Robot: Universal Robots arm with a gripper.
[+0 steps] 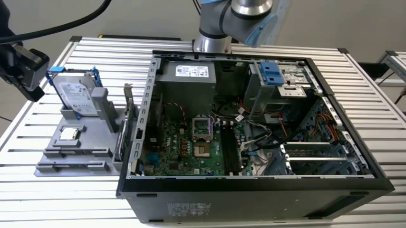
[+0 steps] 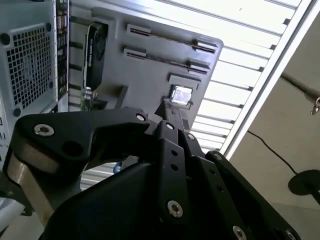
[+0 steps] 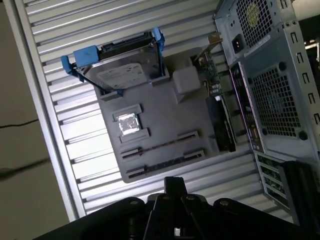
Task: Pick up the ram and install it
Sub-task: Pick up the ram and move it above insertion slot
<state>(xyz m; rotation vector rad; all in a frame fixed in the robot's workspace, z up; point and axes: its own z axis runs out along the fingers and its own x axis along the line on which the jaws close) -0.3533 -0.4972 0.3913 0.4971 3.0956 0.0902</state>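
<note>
The ram shows as thin dark strips standing on edge in the two slotted rows of a grey holder beside the computer case; the same rows appear in the second wrist view. My gripper hangs above and off the holder's slotted end, shut with nothing in it, and its black fingers meet at the tip. In the exterior view the gripper is at the far left, up off the table, left of the holder. The black motherboard slots lie inside the open case.
The open computer case takes up the table's middle. The holder also carries a silver hard drive with blue rails, a square chip and a card with a metal bracket next to the case wall. The arm's base stands behind the case.
</note>
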